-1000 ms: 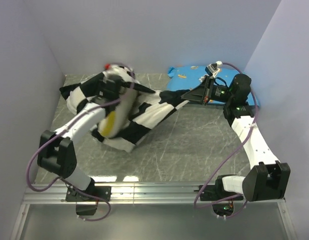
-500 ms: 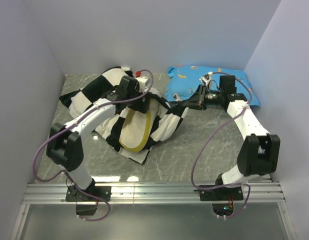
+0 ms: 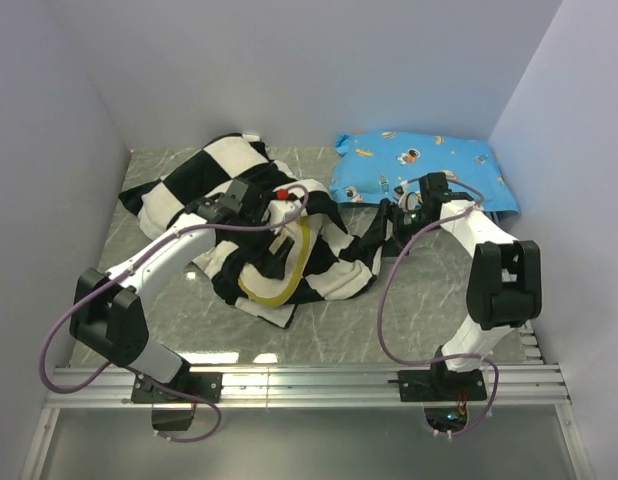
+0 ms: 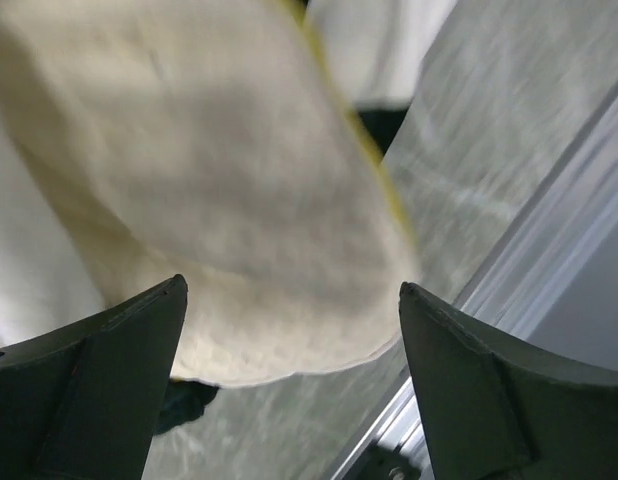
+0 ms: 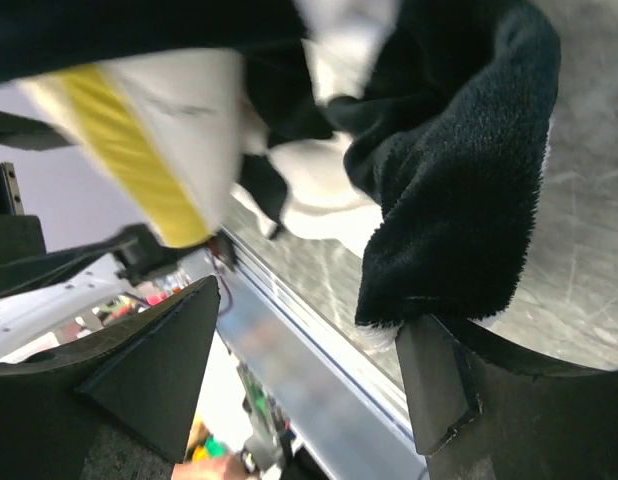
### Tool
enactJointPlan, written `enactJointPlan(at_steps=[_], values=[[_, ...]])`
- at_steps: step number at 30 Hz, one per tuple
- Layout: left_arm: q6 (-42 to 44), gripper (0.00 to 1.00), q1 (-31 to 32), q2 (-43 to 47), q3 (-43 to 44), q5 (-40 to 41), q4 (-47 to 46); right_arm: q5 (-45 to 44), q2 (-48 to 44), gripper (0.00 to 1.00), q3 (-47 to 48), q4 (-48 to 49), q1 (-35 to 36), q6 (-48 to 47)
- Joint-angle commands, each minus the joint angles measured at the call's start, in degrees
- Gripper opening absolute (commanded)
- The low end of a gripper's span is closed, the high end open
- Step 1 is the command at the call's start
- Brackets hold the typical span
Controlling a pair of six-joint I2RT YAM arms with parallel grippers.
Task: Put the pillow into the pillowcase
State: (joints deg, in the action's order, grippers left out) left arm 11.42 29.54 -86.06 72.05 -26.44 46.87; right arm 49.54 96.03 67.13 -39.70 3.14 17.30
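A: So, where's the pillow (image 3: 257, 272) rn?
B: Straight ahead of your L gripper (image 4: 291, 290). Its cream face fills the view betw. the jaws, w/ yellow piping along the edge nearer one jaw. It lies part-way inside the pillowcase (image 3: 204, 180): the near end pokes out and the checks are bunched round the rest.
A: Grip status, L?
B: Jaws spread wide, nothing clamped. Can't tell if the tips touch the pillow.
A: And R?
B: Your R gripper (image 5: 309, 310) gapes too and holds nothing. A black corner of the pillowcase hangs right at one jaw's tip, not pinched.
A: Anything else nearby?
B: A blue cartoon pillow (image 3: 419, 165) near the R gripper, beside its wrist. Everything's on the grey table (image 3: 409, 300).
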Motion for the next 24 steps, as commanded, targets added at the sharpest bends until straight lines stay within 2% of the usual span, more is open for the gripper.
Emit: enactJointPlan(at_steps=[1, 3, 6, 8, 9, 11, 12, 14, 15, 16, 19, 21, 24], values=[[5.89, 0.94, 2.09, 1.16, -4.88, 4.72, -0.45, -2.34, 2.14, 0.77, -0.16, -2.48, 1.43, -3.76], [4.76, 0.95, 4.46, -1.90, -5.69, 9.09, -1.95, -1.73, 3.37, 0.77, 0.71, -2.57, 1.35, -3.85], [-2.07, 0.93, 5.88, -7.27, -7.53, 15.94, -10.81, -2.16, 4.87, 0.77, 3.87, -3.01, 1.87, -4.38], [-5.34, 0.74, 5.97, -12.95, -7.54, 19.30, -17.30, -2.60, 4.26, 0.77, 5.46, -2.75, 1.96, -4.47], [-9.18, 0.50, 5.88, -15.25, -5.97, 21.23, -18.56, -3.04, 3.82, 0.78, 7.29, -3.01, 1.96, -4.90], [-13.68, 0.11, 4.13, -21.39, -3.68, 23.45, -19.97, -5.41, 1.90, 0.79, 10.02, -4.14, 1.79, -5.69], [-17.53, 0.00, 2.82, -22.73, -2.63, 23.01, -20.06, -6.46, 1.19, 0.81, 10.64, -4.76, 1.52, -6.92], [-21.07, 0.00, -3.32, -23.45, -0.43, 18.54, -20.50, -7.78, -1.61, 0.82, 11.18, -5.82, 0.65, -7.72], [-24.57, 0.00, -6.05, -22.41, -0.42, 16.61, -21.98, -7.79, -2.59, 0.89, 11.09, -6.09, -0.66, -8.76], [-26.26, 0.00, -11.47, -20.83, -0.94, 14.77, -23.39, -8.05, -3.64, 0.93, 10.92, -6.52, -1.11, -9.21], [-30.75, 0.00, -20.10, -12.75, -1.91, 14.48, -24.55, -11.82, -7.86, 0.93, 9.95, -7.41, -1.99, -11.23], [-33.29, 0.00, -23.37, -6.86, -2.79, 14.92, -23.59, -15.94, -10.50, 0.93, 8.63, -7.06, -1.99, -11.15], [-37.24, 0.00, -26.99, -0.09, -5.50, 14.31, -22.00, -14.66, -12.53, 0.93, 5.91, -5.39, -1.64, -9.58]])
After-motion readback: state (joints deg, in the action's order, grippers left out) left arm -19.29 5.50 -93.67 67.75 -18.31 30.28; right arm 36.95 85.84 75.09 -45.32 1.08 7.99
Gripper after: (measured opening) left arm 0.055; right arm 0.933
